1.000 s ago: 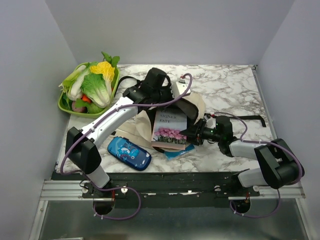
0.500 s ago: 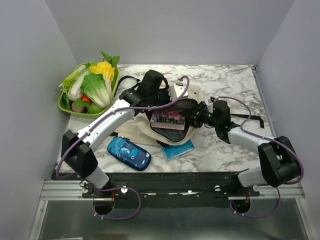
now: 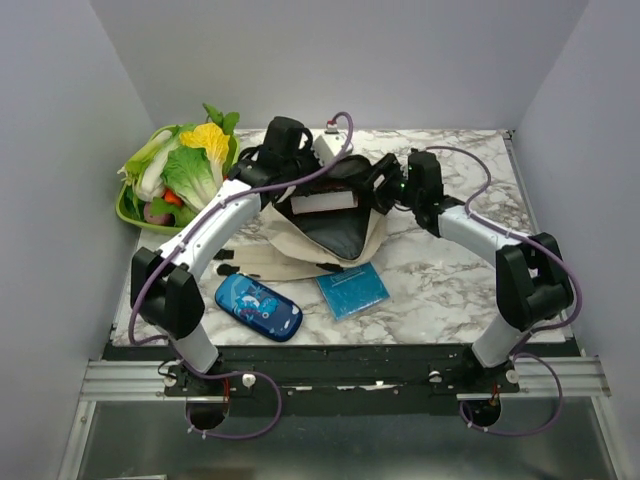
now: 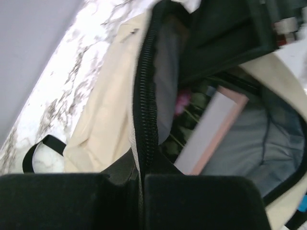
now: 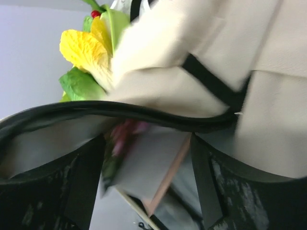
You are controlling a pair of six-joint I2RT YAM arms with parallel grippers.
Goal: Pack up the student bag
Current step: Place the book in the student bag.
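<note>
Grey walls closed round a white marble table (image 3: 450,280) on three sides. On it lay one student bag (image 3: 290,250), one dark-blue patterned pencil case (image 3: 258,307), one teal booklet (image 3: 351,290) and one green tray (image 3: 127,212) heaped with leafy vegetables (image 3: 190,170) at the far left.

Both arms met over the bag in the middle of the table. The bag's long axis ran roughly from near-left to far-right. Its open mouth was lifted at the far end and faced up, and its cream body and long straps trailed towards the near-left, close to the pencil case. One book (image 3: 322,201) with a flowered cover sat tilted inside the mouth, its white page edge showing from above.

The left gripper (image 4: 142,182) was clamped on the bag's black zipper trim (image 4: 146,96), fingers pressed together with the trim between them. The right gripper (image 5: 146,148) reached over the opposite rim with its fingers spread and the book between them. The blurred wrist view did not show whether they pinched the book or stood free of it.
</note>
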